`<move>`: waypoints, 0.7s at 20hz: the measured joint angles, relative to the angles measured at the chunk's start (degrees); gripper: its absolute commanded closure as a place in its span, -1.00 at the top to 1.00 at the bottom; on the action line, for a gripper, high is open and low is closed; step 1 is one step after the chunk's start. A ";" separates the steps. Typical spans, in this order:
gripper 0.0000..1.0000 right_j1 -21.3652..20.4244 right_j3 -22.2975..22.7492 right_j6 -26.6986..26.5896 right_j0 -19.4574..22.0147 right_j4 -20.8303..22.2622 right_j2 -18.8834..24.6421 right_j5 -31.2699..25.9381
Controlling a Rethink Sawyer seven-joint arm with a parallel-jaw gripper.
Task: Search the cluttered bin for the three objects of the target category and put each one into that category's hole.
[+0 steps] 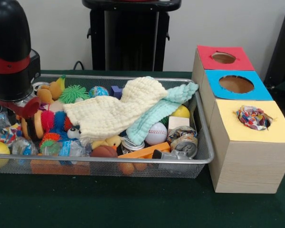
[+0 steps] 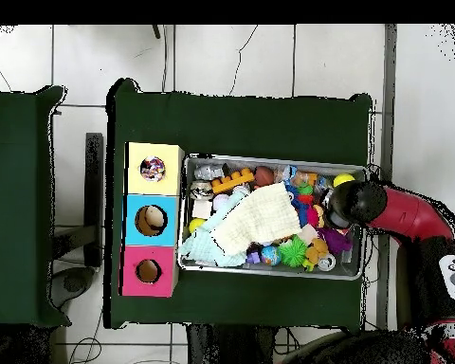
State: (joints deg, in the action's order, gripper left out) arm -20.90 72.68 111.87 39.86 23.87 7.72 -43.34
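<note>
The wire mesh bin (image 1: 133,162) is full of toys. A cream waffle-knit cloth (image 1: 116,110) lies spread on top at its middle, also in the overhead view (image 2: 261,215). A mint-green waffle-knit cloth (image 1: 162,110) (image 2: 209,248) lies partly under it, towards the boxes. A multicoloured cloth (image 1: 253,117) is bunched in the yellow-topped box's hole (image 2: 153,169). My arm (image 1: 9,57) (image 2: 354,202) hangs over the bin's end farthest from the boxes. Its gripper end is low among the toys and is hidden by the arm's body.
A blue-topped box (image 1: 235,85) and a red-topped box (image 1: 223,58) stand in a row behind the yellow one (image 1: 256,137). A fuzzy blue and red toy with eyes (image 1: 61,122), a baseball (image 1: 156,133), crushed cans (image 1: 184,141) and balls fill the bin.
</note>
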 measured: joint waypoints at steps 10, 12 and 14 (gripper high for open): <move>-1.00 -0.21 0.36 0.00 0.08 0.05 -0.01 1.38; -1.00 -0.22 0.44 0.00 0.08 0.05 -0.01 1.62; -1.00 -0.22 0.51 0.00 0.09 0.05 -0.01 1.74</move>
State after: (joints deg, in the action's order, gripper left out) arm -21.12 73.20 111.87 39.95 23.92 7.71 -41.60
